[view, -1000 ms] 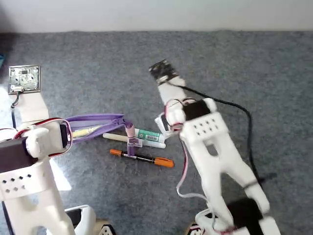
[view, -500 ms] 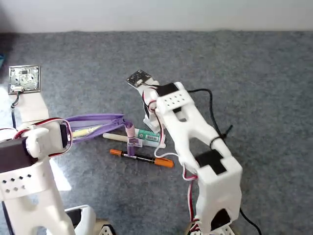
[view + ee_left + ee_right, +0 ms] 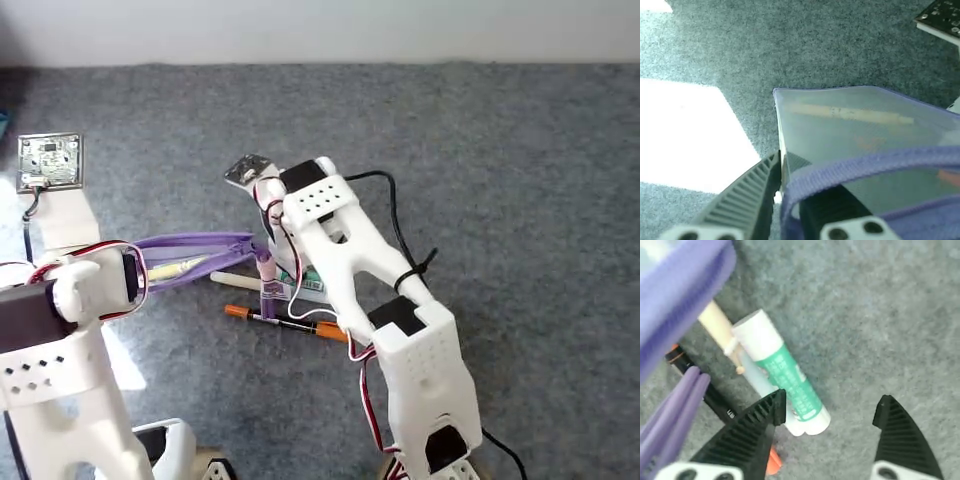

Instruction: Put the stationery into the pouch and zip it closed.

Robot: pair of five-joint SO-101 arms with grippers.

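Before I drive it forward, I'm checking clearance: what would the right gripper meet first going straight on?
The right gripper would probably meet the grey carpet just beside the green glue stick; one finger may clip its end, depth unclear.

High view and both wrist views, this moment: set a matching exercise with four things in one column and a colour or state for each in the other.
Things:
1. pouch
2. glue stick
3. pen
4. right gripper

Colours or states:
A. black barrel with orange ends
B. purple, one end pinched by the left gripper
C. open, one finger beside the glue stick
D. green and white, lying flat

Pairs: 1-B, 2-D, 3-A, 4-C
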